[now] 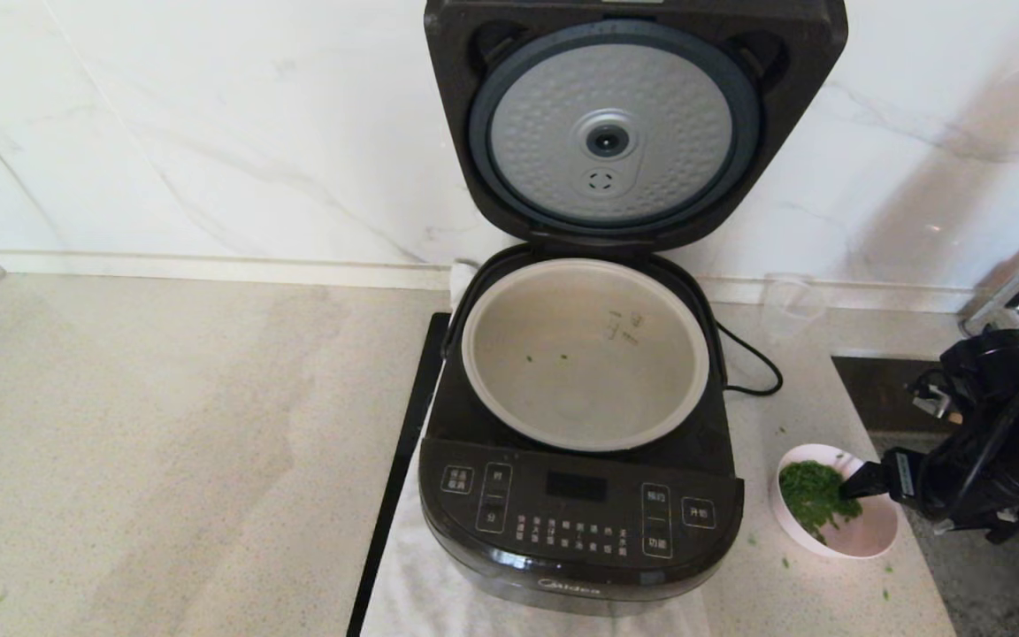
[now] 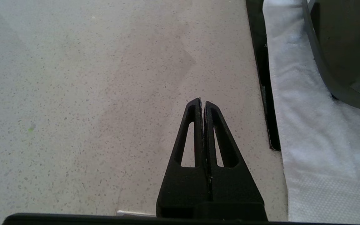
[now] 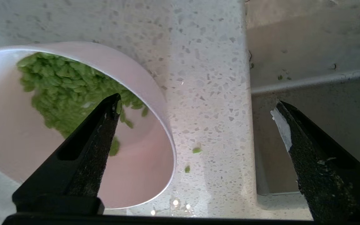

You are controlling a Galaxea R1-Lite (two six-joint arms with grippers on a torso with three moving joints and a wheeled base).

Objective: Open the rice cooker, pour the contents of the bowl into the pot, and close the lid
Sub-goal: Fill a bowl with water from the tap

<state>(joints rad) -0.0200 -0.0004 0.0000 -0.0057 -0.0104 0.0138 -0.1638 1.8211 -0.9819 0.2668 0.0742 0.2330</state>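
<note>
The black rice cooker [image 1: 580, 522] stands in the middle of the counter with its lid [image 1: 633, 124] swung up, the dimpled silver underside facing me. The beige pot [image 1: 585, 354] inside holds only two green specks. To the cooker's right the pink bowl [image 1: 863, 531] sits on the counter with its chopped green contents [image 1: 815, 495] heaped on one side. My right gripper [image 3: 196, 103] is open wide astride the bowl's [image 3: 142, 78] rim. One finger hangs over the greens [image 3: 64, 81] and the other stays outside. My left gripper [image 2: 202, 101] is shut and empty above bare counter left of the cooker.
A white cloth [image 1: 421, 575] lies under the cooker, with a black strip along its left edge. A clear plastic cup [image 1: 788, 305] and the power cord [image 1: 753, 363] sit behind the bowl. A sink [image 1: 881, 389] drops off to the right. Loose green bits [image 1: 784, 562] dot the counter.
</note>
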